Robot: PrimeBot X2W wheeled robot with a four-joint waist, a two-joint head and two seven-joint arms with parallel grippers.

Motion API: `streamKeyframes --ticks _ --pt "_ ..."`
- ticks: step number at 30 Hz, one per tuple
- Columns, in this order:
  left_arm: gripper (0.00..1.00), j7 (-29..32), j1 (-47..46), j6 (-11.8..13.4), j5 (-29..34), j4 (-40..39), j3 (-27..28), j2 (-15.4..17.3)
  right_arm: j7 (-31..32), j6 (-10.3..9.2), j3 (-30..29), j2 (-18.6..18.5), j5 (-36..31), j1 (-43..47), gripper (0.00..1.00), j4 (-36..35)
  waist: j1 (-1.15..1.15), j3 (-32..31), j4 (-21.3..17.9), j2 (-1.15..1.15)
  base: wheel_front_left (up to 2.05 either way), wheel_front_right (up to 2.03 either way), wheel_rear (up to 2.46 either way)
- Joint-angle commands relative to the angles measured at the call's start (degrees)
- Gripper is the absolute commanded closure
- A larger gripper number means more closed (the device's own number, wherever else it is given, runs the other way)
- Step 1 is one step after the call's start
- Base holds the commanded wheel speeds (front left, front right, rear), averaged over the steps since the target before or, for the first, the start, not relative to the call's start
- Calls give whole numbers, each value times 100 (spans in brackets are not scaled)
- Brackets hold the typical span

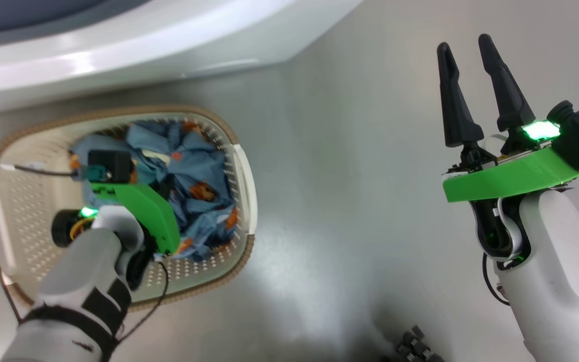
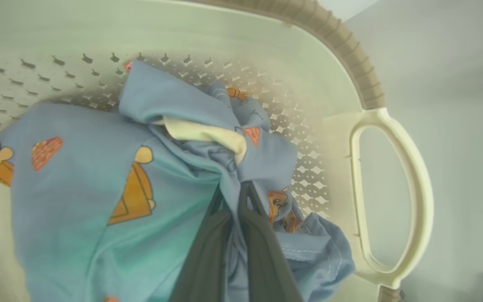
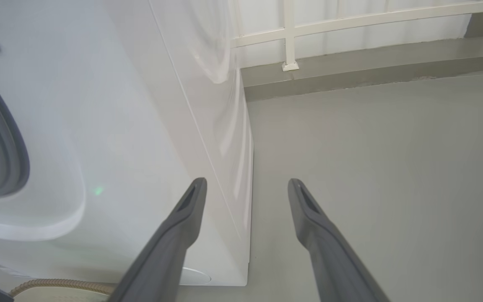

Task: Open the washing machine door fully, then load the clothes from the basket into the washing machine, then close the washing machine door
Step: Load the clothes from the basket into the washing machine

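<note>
The cream basket [image 1: 242, 166] with its brown rim stands on the floor below the white washing machine [image 1: 118, 55]. Light blue clothes [image 1: 199, 176] with orange bears lie bunched at its right end. My left gripper [image 2: 237, 188] reaches down into the basket [image 2: 392, 188] and is shut on a fold of the clothes [image 2: 99, 180]; its wrist [image 1: 133, 206] partly hides the fingers from the head view. My right gripper [image 1: 469, 50] hangs open and empty over bare floor at the right, and again as the right gripper [image 3: 247, 186] beside the washing machine [image 3: 120, 126]. The washing machine door is out of view.
The grey gasket [image 3: 13, 151] of the drum opening shows at the left edge of the right wrist view. A low ledge with a white railing [image 3: 292, 33] runs behind the machine. Grey floor [image 1: 360, 176] lies between basket and right arm.
</note>
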Motion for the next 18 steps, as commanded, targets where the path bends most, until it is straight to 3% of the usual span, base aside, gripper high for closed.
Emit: streamKeyframes --ticks 1,18 --pt "100 -120 221 -20 -104 -208 25 124 -45 32 45 -74 -38 274 0 -83 0 -405 230 0 0 0 0" --pt "100 -1409 991 -20 -819 -1265 -581 303 -45 32 -64 -395 63 890 0 178 0 -1938 767 0 0 0 0"
